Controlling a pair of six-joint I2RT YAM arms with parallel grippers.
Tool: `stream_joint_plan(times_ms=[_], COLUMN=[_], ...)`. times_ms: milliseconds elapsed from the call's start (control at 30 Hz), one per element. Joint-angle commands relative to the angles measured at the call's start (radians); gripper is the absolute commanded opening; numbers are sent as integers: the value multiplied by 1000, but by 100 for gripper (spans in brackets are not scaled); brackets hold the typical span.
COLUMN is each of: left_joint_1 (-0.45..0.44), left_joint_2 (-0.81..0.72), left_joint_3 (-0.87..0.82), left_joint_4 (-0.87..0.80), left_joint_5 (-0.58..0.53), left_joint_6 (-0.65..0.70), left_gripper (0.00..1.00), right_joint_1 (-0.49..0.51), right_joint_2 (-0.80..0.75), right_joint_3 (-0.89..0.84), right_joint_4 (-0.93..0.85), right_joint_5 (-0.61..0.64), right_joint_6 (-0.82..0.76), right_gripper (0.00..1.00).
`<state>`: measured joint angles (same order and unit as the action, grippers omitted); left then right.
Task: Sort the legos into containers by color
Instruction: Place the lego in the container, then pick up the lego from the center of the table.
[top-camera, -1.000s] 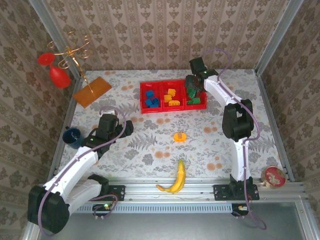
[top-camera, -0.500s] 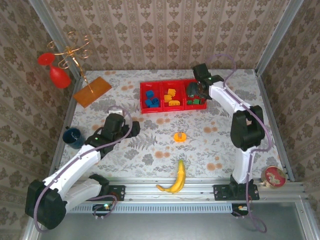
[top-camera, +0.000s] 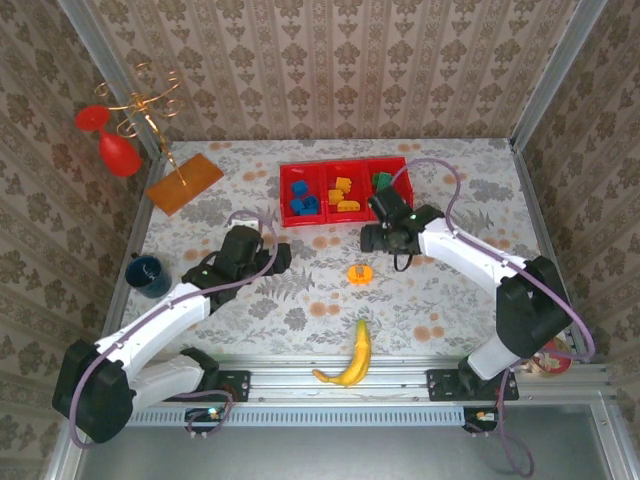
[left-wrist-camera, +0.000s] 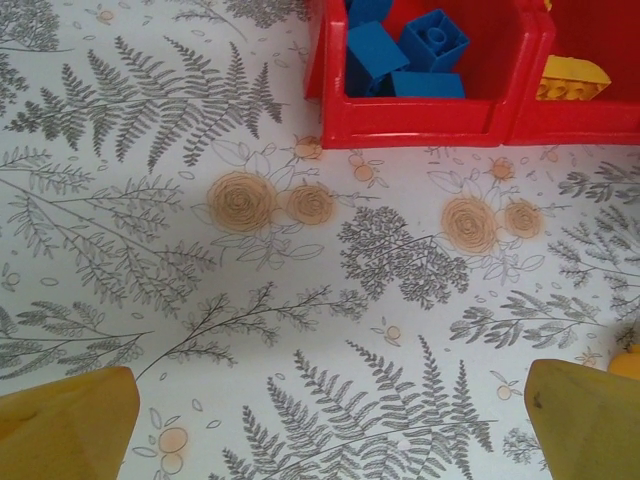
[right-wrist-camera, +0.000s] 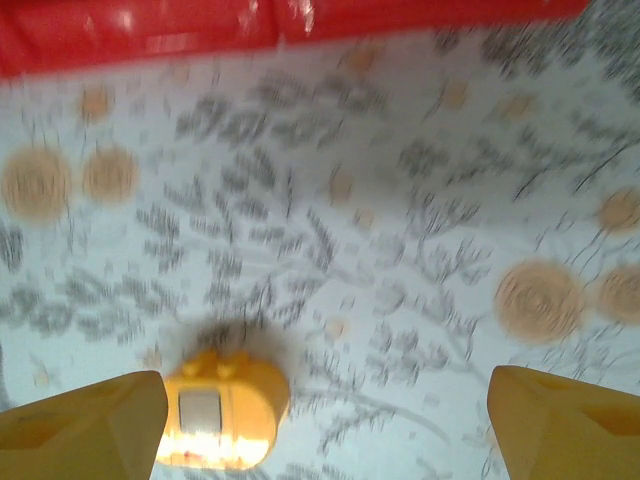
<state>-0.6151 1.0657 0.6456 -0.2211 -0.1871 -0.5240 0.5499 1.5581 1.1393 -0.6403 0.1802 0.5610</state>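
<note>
The right jaws hang wide over the tabletop (right-wrist-camera: 400, 250), orange lego (right-wrist-camera: 222, 420) below them; left jaws wide, empty.

Legos (top-camera: 343, 192) in the tray (top-camera: 320, 221) at the back; loose lego (top-camera: 359, 272) before it; banana (top-camera: 352, 358) nearest

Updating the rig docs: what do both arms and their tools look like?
Same build: left arm and right arm have white link shells, black joint housings and a lilac cable looping alongside. The left tool and right tool have black bodies and yellow fingers.
</note>
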Motion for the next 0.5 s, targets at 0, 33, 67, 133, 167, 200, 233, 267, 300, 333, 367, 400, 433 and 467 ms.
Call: stream_joint_plan(times_ms=[0, 33, 67, 133, 167, 200, 233, 267, 300, 333, 367, 400, 433, 467], left_joint_1=[-12, -15, -17, -20, -21, -23, -24, -26, -28, -29, -29, -29, -29, -30], left_joint_2=[19, 26, 33, 44, 49, 53, 54, 57, 58, 59, 60, 61, 60, 60], left_joint_3=[35, 37, 40, 46, 49, 52, 54, 54, 55, 57, 57, 57, 57, 55], left_joint_4=[35, 38, 41, 40, 41, 42, 43, 44, 45, 48, 46, 46, 46, 47], left_joint_5=[0, 0, 2, 3, 3, 5, 4, 3, 3, 3, 2, 2, 0, 0], left_joint_6=[-22, -24, -24, -25, -27, -27, -26, -25, -25, -25, -24, -25, -25, -25], left_gripper=[100, 100, 100, 100, 100, 100, 100, 100, 100, 100, 100, 100, 100, 100], right_joint_1=[53, 72, 86, 109, 119, 128, 138, 147, 153, 159, 167, 172, 178, 182], right_joint_2=[-56, -63, -67, -69, -64, -59, -52, -41, -31, -15, 2, 18, 37, 56], right_joint_3=[-59, -79, -95, -120, -129, -137, -145, -152, -157, -159, -154, -148, -138, -127], right_joint_4=[-48, -46, -43, -41, -39, -34, -28, -16, -7, 3, 8, 10, 11, 13], right_joint_5=[25, 22, 14, 2, -5, -12, -19, -29, -39, -51, -57, -59, -57, -56], right_joint_6=[16, 20, 24, 36, 41, 43, 45, 46, 46, 46, 44, 41, 38, 35], right_gripper=[85, 85, 86, 86, 86, 86, 86, 86, 86, 86, 86, 86, 86, 86])
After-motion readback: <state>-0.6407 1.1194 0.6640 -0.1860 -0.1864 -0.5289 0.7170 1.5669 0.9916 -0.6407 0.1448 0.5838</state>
